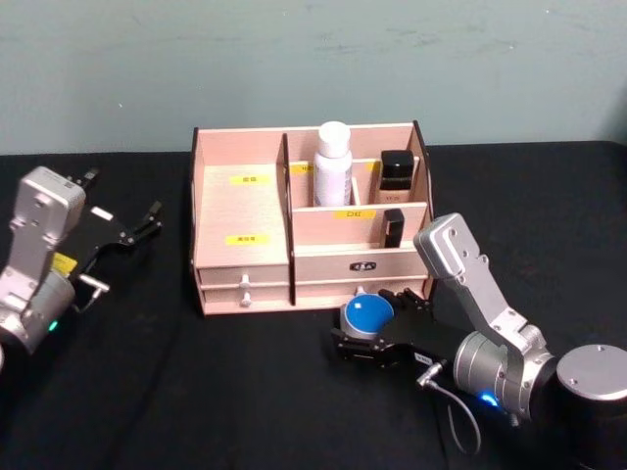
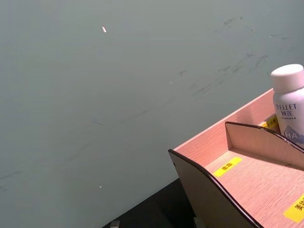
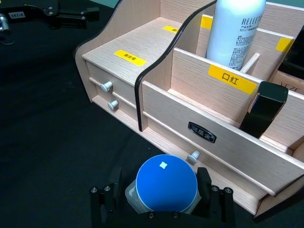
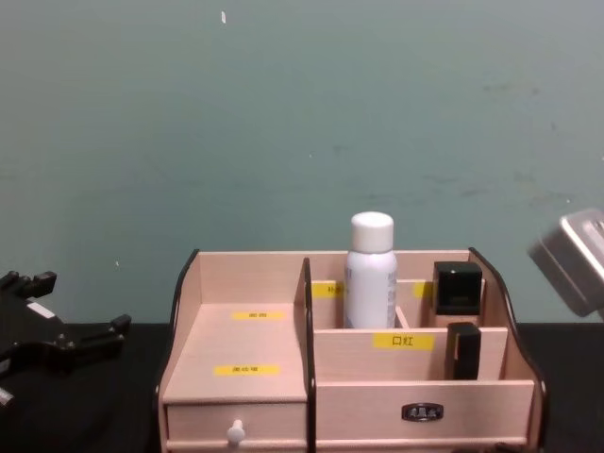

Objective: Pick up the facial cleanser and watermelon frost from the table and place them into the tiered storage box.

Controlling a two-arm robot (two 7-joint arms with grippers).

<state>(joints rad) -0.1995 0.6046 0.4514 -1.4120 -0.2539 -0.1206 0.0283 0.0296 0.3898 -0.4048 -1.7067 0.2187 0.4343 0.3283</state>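
Right pincer [image 1: 370, 336] open around the blue-lidded watermelon frost jar [image 3: 166, 183], I should close and lift it level over the tiered storage box [image 1: 240, 211] front wall; my left pincer [image 1: 122, 211] sits open, aside.

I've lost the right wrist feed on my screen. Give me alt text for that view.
The right gripper is open around a blue-lidded round jar, just in front of the tiered storage box. A white bottle stands in a rear compartment, a black tube in a nearer one; the left gripper rests to the left of the box.
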